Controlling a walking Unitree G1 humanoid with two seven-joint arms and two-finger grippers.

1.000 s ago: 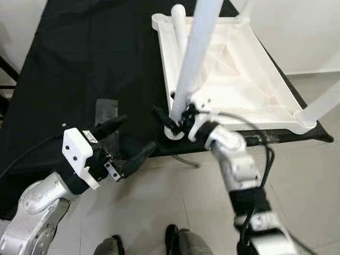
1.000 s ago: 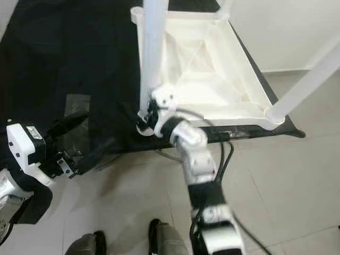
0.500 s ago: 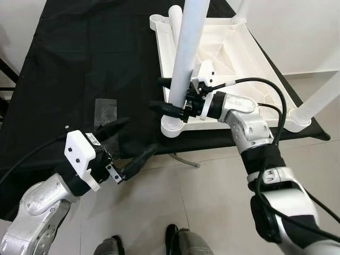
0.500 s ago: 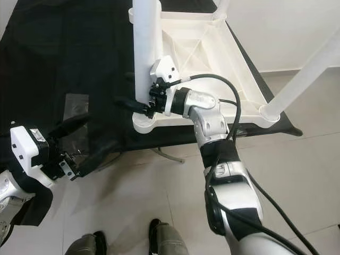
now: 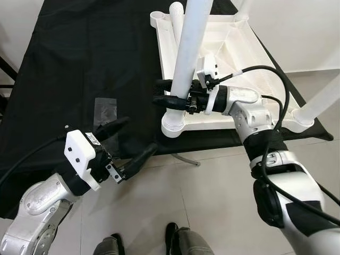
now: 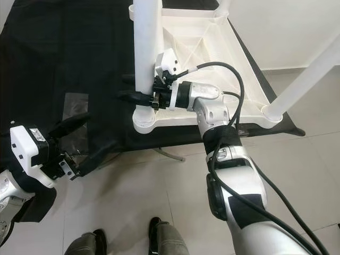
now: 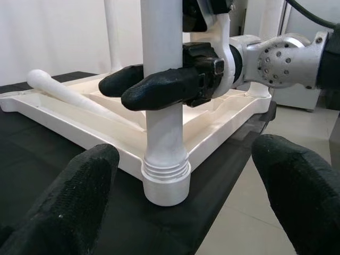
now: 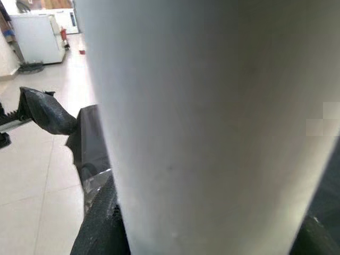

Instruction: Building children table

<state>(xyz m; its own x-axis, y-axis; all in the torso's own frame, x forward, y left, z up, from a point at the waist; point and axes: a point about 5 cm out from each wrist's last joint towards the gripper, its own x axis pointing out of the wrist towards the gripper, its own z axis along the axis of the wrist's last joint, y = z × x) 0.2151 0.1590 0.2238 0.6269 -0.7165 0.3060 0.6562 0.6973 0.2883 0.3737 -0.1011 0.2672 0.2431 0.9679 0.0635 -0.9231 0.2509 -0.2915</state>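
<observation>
An upturned white plastic children's tabletop (image 5: 249,79) is seen lying underside up on a desk (image 5: 79,58) draped in black cloth, at the corner nearest the robot. A white table leg (image 5: 187,58) stands upright in the near corner socket (image 5: 173,123) of the tabletop, with threaded rings visible just above the socket in the left wrist view. The right hand (image 5: 161,99) is reached across from the right and is clamped on this leg a little above the socket, one black finger lying on each side of the tube. A second white leg (image 5: 319,103) stands in the right-hand corner socket, and a loose leg (image 5: 177,18) lies flat inside the frame along its far-left edge.

The left hand (image 5: 127,143) is held over the near edge of the desk, to the left of the socket and apart from it, its two black fingers (image 7: 79,196) spread wide with nothing between them. A piece of clear tape (image 5: 108,110) is stuck on the black cloth just beyond it. No brand, label or writing can be read on any part. Light tiled floor (image 5: 212,212) lies below the desk edge.
</observation>
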